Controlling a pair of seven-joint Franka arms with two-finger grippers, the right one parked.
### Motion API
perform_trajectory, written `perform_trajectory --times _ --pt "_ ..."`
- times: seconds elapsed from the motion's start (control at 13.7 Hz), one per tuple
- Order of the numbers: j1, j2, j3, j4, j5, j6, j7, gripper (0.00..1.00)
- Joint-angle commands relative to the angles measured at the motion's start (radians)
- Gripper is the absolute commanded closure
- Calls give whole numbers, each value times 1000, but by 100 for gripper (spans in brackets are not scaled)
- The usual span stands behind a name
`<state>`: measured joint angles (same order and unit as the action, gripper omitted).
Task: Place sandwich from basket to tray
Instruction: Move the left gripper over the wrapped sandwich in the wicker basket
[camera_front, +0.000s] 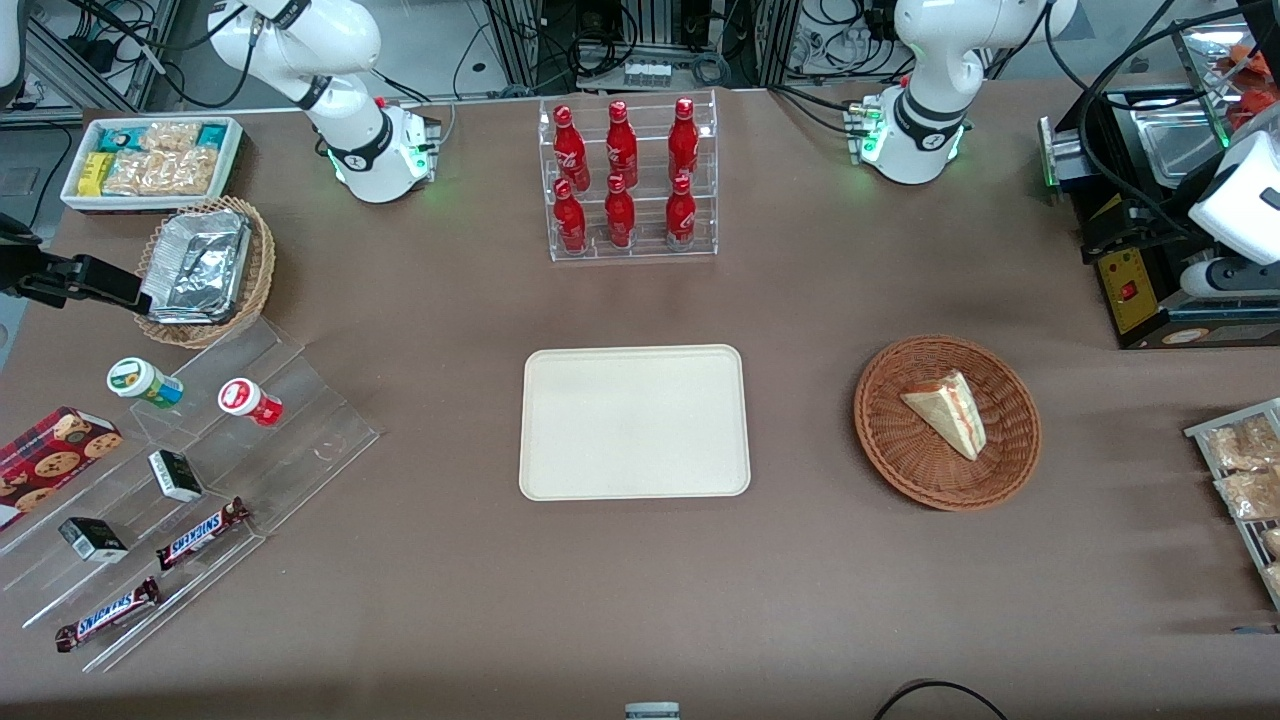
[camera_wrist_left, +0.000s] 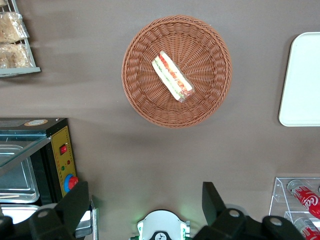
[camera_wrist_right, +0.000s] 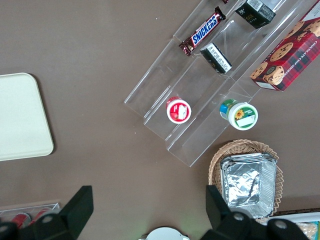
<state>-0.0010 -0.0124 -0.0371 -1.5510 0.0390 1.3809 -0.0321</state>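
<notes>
While sandwich (camera_wrist_left: 173, 76) lies in basket (camera_wrist_left: 140, 95), tool (camera_wrist_left: 145, 202) hangs above, fingers wide apart, empty.

Rough, ribbed weave of reddish-brown wicker for the basket (camera_front: 900, 450). Soft pale bread, matt, on the sandwich (camera_front: 945, 410) in it, with a moist-looking red and green stripe of filling. Smooth matt cream surface, plastic as it looks, for the tray (camera_front: 634, 421). Dull brown table cover (camera_front: 640, 600), matt, like paper or cloth. Clear glossy plastic for the bottle rack (camera_front: 702, 175); shiny red finish on the bottles (camera_front: 621, 145). Crinkled bright silver foil (camera_front: 195, 265) in a lighter wicker basket (camera_front: 262, 270). Matt black plastic on the gripper (camera_wrist_left: 145, 200), hanging high above the table near the arm's base, fingers spread wide.
</notes>
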Motion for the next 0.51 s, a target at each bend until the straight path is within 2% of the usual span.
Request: perform_trajectory --times 0.0,0.44 --pt "-11 -18 14 -14 -5 0 20 0" --pt "-13 57 17 -58 2 90 -12 0"
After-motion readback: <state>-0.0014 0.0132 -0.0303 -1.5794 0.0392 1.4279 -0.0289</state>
